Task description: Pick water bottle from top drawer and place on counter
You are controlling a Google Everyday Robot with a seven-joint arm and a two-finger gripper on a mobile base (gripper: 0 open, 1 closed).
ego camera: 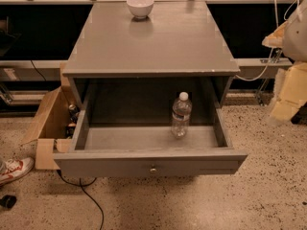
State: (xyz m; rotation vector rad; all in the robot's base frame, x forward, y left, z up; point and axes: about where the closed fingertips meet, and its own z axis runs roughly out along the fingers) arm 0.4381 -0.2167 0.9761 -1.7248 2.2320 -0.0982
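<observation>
The water bottle (181,115) stands upright inside the open top drawer (105,167), towards the right side of the drawer floor and nearer the front panel than its back. It is a small bottle of clear plastic with a white screw cap, a rounded shoulder and a pale label band around the upper body. The lower body looks ribbed and lets the grey drawer floor show through. It touches neither side wall of the drawer. The drawer is pulled well out from the cabinet, and its flat grey front carries one small round metal knob (153,169) at the centre. Above it lies the counter (153,47), a smooth, slightly glossy grey top, with a white bowl (140,6) near its far edge, well apart from the bottle. The gripper (289,92) hangs at the right edge of the view, beside the cabinet's right side, level with the drawer opening and well apart from the bottle. It appears as a blurred pale yellowish shape, and I cannot tell whether it is released or clenched, though it seems to hold nothing. A cardboard box (48,123) sits on the speckled floor (268,190) left of the cabinet, with a red and white shoe (14,169) at the lower left.
</observation>
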